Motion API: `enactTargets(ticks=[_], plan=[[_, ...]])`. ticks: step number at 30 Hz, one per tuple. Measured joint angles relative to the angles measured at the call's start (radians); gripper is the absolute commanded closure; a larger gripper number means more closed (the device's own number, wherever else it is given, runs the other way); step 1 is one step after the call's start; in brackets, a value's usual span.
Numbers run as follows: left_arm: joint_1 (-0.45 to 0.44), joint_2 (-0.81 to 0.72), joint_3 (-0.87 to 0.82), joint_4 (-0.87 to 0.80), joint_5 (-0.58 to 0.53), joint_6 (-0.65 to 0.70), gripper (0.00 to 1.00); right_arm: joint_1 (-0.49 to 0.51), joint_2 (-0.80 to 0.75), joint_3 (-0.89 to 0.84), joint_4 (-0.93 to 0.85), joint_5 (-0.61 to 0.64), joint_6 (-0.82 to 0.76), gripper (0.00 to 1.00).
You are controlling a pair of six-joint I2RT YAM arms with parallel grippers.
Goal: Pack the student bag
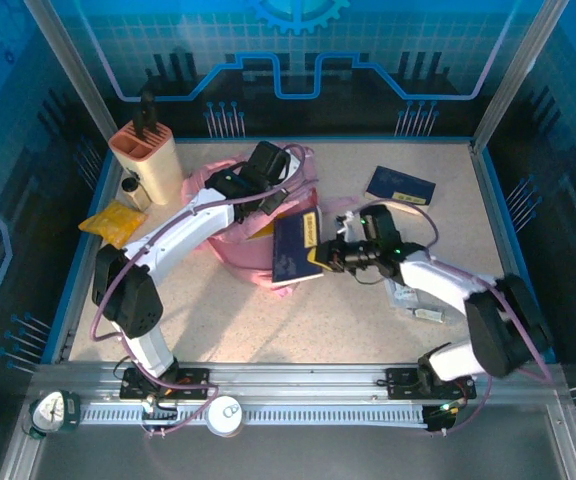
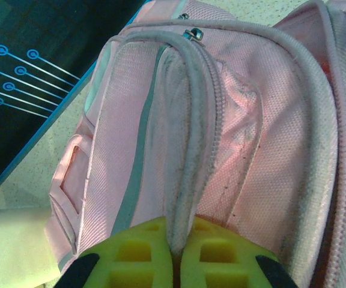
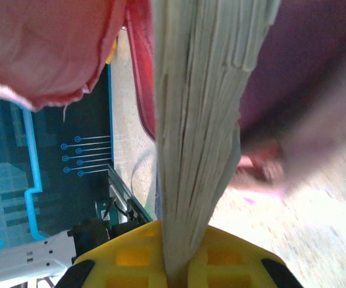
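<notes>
Student bag [image 1: 236, 252] lies upper-centre on the tabletop [image 1: 268, 320]. Soft pink fabric, likely light and floppy, so it probably sags unless held by a seam. Left pincer [image 2: 176, 252] is clamped on the piped zip edge, the stiffest hold. Right pincer [image 3: 176, 264] is clamped on the navy book [image 1: 296, 250] at the bag's mouth.

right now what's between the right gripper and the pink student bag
The dark blue book: the right gripper clamps its near edge and its far end reaches the student bag, in the top view.
</notes>
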Motion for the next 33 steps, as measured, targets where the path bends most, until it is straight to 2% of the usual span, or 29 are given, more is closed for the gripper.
enactTargets(ticks=[5, 9, 13, 17, 19, 22, 25, 29, 33], plan=[[0.001, -0.027, 0.000, -0.011, 0.018, 0.001, 1.00, 0.032, 0.262, 0.199, 0.123, 0.022, 0.008, 0.97], [0.001, -0.040, 0.000, -0.017, 0.026, -0.001, 1.00, 0.048, 0.397, 0.306, 0.155, 0.072, 0.005, 0.83], [0.002, -0.043, 0.000, -0.018, 0.032, -0.001, 1.00, 0.061, 0.449, 0.341, 0.134, 0.130, -0.034, 0.56], [0.009, -0.055, -0.003, -0.016, 0.035, -0.001, 1.00, 0.066, 0.405, 0.303, 0.088, 0.225, -0.112, 0.48], [0.012, -0.062, -0.003, -0.016, 0.040, -0.001, 1.00, 0.069, 0.339, 0.253, 0.042, 0.281, -0.153, 0.48], [0.013, -0.069, -0.005, -0.015, 0.045, -0.002, 1.00, 0.089, 0.255, 0.210, -0.019, 0.356, -0.203, 0.54], [0.013, -0.073, -0.019, -0.012, 0.054, -0.002, 1.00, 0.136, 0.213, 0.186, -0.058, 0.415, -0.242, 0.67], [0.013, -0.075, -0.038, 0.000, 0.066, -0.005, 1.00, 0.196, 0.224, 0.176, -0.085, 0.461, -0.261, 0.78], [0.013, -0.076, -0.039, 0.001, 0.078, -0.006, 1.00, 0.206, 0.286, 0.214, -0.089, 0.494, -0.275, 0.85]])
